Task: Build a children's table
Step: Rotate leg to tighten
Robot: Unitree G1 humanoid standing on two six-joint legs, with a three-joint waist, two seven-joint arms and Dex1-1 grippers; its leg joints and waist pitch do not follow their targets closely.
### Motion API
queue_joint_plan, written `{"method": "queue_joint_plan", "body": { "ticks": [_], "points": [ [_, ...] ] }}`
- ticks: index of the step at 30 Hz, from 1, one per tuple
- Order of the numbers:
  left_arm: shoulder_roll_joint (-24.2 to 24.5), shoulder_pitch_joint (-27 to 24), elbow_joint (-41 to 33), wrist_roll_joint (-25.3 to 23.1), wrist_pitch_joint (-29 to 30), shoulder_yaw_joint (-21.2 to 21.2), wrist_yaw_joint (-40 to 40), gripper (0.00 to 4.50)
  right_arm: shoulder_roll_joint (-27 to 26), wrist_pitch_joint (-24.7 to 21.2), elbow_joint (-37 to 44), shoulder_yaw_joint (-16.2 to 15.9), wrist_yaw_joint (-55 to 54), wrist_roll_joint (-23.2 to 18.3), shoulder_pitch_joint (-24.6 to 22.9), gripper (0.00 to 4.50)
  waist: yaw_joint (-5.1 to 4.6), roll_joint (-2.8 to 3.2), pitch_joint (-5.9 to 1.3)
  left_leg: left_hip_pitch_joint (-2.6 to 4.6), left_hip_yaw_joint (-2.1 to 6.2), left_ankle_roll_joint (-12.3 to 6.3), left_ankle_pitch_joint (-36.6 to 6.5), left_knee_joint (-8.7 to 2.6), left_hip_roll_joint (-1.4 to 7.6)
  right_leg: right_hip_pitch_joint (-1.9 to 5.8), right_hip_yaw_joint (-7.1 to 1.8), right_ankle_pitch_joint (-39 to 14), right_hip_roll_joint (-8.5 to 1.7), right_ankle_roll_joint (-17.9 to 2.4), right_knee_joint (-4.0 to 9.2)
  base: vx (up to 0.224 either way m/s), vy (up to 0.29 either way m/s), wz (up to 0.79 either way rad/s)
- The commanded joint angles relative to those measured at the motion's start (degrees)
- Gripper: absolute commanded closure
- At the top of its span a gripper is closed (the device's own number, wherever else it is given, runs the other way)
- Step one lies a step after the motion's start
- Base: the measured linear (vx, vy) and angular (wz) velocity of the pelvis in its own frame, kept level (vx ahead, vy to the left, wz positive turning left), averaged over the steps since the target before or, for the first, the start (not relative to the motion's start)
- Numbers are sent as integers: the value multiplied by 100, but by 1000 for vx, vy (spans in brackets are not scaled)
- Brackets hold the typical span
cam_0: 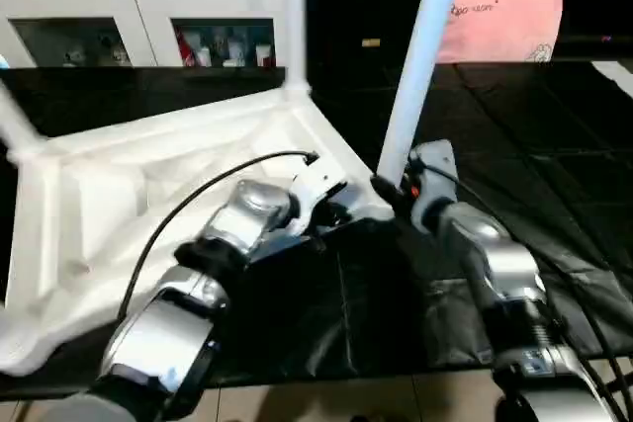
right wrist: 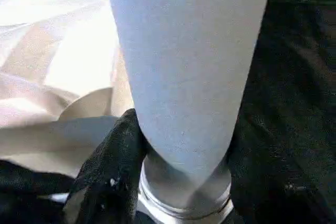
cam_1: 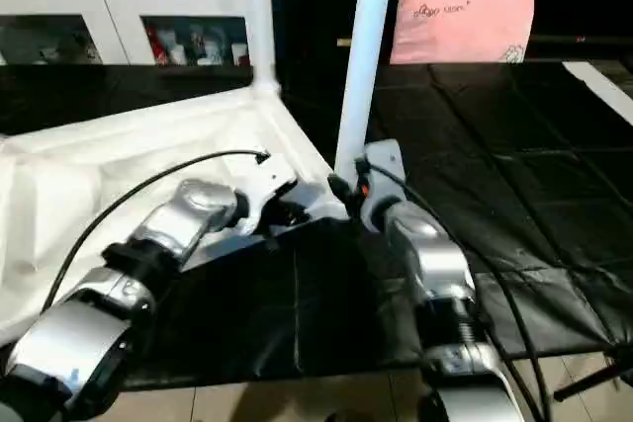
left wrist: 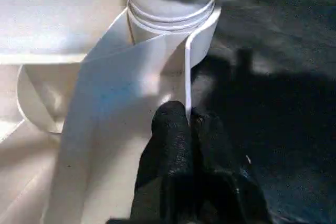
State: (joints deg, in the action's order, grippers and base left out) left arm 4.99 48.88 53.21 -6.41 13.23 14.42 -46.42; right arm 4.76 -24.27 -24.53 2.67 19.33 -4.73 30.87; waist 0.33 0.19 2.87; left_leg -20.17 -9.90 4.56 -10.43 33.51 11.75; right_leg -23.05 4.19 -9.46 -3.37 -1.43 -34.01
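Two end effectors meet at the near right corner of the upturned white tabletop (cam_0: 148, 195), which lies ribbed side up on the dark mat. The right end effector (right wrist: 181, 182) clasps the base of a white leg (cam_0: 420, 66) standing almost upright in that corner's socket (left wrist: 173, 19), its long axis rising up and slightly rightward. Just beside it, the left end effector (left wrist: 189, 124) is clenched on the thin edge rib, bracing the corner. Seating the leg probably calls for a push or twist along that axis.

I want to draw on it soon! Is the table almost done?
Not yet. The tabletop lies upside down with two legs standing: the far leg and another at the left edge. The right tool grips a third leg at its near corner socket. A fourth is only partly visible.
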Motion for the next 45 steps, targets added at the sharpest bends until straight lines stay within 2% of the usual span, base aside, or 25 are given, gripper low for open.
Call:
{"method": "queue_joint_plan", "body": {
  "ticks": [1, 3, 5, 6, 7, 9, 11, 14, 16, 18, 20, 22, 23, 24, 25, 28, 30, 32, 37, 40, 42, 45],
  "points": [
    [-313, 235, -62, 32, -191, 39, 59, 450, -343, -133, -119, -355, 155, -52, -5, 218, 42, 15, -380, -18, 34, -263, -1139, -339, 58, 328, -246, -1596, -391, -1051, 492, 0, 0, 0],
    [-301, 228, -44, 33, -234, 6, 32, 450, -387, -165, 34, -297, 189, -104, -61, 184, 47, 6, -374, -25, 28, -312, -1112, -341, 58, 346, -249, -1537, -399, -1087, 491, 0, 0, 0],
    [-293, 225, -38, 31, -235, 3, 32, 450, -381, -168, 65, -297, 178, -102, -82, 179, 46, 8, -372, -16, 29, -311, -1147, -346, 65, 343, -247, -1583, -398, -1087, 493, 0, 0, 0],
    [-230, 200, -23, 19, -290, 34, -44, 450, -274, -117, 148, -350, 246, -82, -180, 172, 47, -9, -364, -8, 25, -300, -1200, -349, 72, 338, -251, -1679, -405, -1074, 506, 0, 0, 0],
    [-169, 176, -20, 4, -360, 67, -121, 450, -172, -68, 226, -383, 324, -76, -267, 144, 56, -6, -362, -8, 28, -298, -1197, -351, 71, 339, -253, -1701, -408, -1058, 509, 0, 0, 0],
    [-60, 130, -22, -21, -501, 122, -289, 450, 47, 62, 382, -480, 599, -71, -441, 144, 80, -1, -364, -6, 29, -311, -1188, -355, 76, 343, -254, -1716, -411, -1016, 515, 0, 0, 0],
    [61, 69, -85, -28, -625, 171, -502, 450, 293, 168, 580, -535, 982, -129, -636, 113, 120, -4, -367, -8, 25, -353, -1156, -353, 85, 353, -265, -1589, -415, -1005, 506, 0, 0, 0],
    [291, -27, -196, 3, -848, 247, -994, 450, 727, 262, 991, -459, 1742, -388, -952, 90, 194, -27, -360, -18, 11, -457, -1099, -349, 84, 372, -272, -1460, -416, -1038, 495, 0, 0, 0],
    [450, -116, -330, 123, -1046, 285, -1554, 450, 1099, 314, 1220, -381, 2345, -591, -1118, 69, 215, -53, -359, -12, 11, -476, -1118, -353, 98, 365, -267, -1555, -428, -1040, 500, 0, 0, 0],
    [602, -153, -376, 155, -1230, 355, -1990, 450, 1502, 338, 1424, -353, 2978, -832, -1272, 53, 234, -48, -354, -18, 17, -498, -1136, -353, 96, 367, -260, -1652, -431, -1030, 504, 0, 0, 0],
    [671, -156, -369, 158, -1323, 399, -2180, 450, 1719, 309, 1516, -357, 3339, -971, -1344, 41, 257, -57, -350, -5, 8, -541, -1142, -346, 116, 353, -269, -1641, -429, -1048, 502, 0, 0, 0],
    [812, -220, -454, 247, -1476, 528, -2830, 450, 2238, 305, 1635, -437, 4236, -1185, -1486, 19, 308, -69, -344, -10, 2, -553, -1122, -346, 128, 350, -270, -1677, -434, -1041, 495, 0, 0, 0],
    [812, -220, -454, 247, -1476, 528, -2830, 450, 2238, 305, 1635, -437, 4236, -1185, -1486, 19, 326, -71, -352, -2, 3, -560, -1111, -344, 127, 357, -264, -1668, -433, -1051, 491, 0, 0, 0],
    [877, -280, -540, 286, -1518, 602, -3185, 450, 2437, 331, 1648, -498, 4604, -1237, -1528, 8, 354, -94, -351, -17, 0, -567, -1035, -340, 140, 355, -268, -1625, -446, -1072, 471, 0, 0, 0],
    [915, -311, -584, 279, -1544, 656, -3355, 450, 2510, 445, 1605, -558, 4732, -1185, -1520, 3, 374, -80, -352, -10, -7, -565, -1013, -338, 149, 339, -263, -1631, -443, -1082, 471, 0, 0, 0],
    [983, -360, -658, 244, -1636, 768, -3639, 450, 2594, 669, 1493, -703, 4957, -1083, -1460, 3, 415, -61, -348, 8, -11, -517, -1068, -337, 157, 311, -260, -1713, -448, -1073, 477, 0, 0, 0],
    [1028, -390, -697, 217, -1731, 865, -3881, 450, 2650, 842, 1409, -843, 5234, -1090, -1392, 3, 478, -56, -346, 36, -15, -470, -1141, -341, 161, 290, -261, -1872, -448, -1039, 497, 0, 0, 0],
    [1060, -401, -716, 195, -1820, 949, -4050, 450, 2651, 889, 1282, -956, 5515, -1141, -1289, 3, 493, -50, -349, 26, -6, -444, -1162, -349, 170, 303, -260, -1831, -447, -1048, 483, 0, 0, 0],
    [1060, -415, -790, 191, -1864, 1044, -4256, 450, 2617, 815, 983, -1200, 6101, -1230, -1016, 54, 513, -48, -358, 16, -1, -424, -1168, -343, 168, 316, -254, -1751, -448, -1100, 459, 0, 0, 0],
    [1069, -427, -831, 180, -1871, 1070, -4311, 450, 2612, 851, 819, -1336, 6329, -1208, -871, 67, 525, -56, -363, 8, -3, -443, -1090, -335, 167, 321, -258, -1666, -451, -1110, 450, 0, 0, 0],
    [1084, -438, -838, 171, -1891, 1089, -4334, 450, 2615, 886, 741, -1396, 6420, -1192, -792, 97, 530, -65, -371, 2, -4, -443, -1032, -328, 160, 328, -252, -1606, -445, -1126, 437, 0, 0, 0],
    [1099, -451, -834, 169, -1916, 1097, -4348, 450, 2614, 945, 624, -1449, 6572, -1180, -690, 117, 528, -68, -373, 3, -4, -449, -1006, -325, 161, 326, -250, -1573, -441, -1130, 429, 0, 0, 0]
  ]
}}
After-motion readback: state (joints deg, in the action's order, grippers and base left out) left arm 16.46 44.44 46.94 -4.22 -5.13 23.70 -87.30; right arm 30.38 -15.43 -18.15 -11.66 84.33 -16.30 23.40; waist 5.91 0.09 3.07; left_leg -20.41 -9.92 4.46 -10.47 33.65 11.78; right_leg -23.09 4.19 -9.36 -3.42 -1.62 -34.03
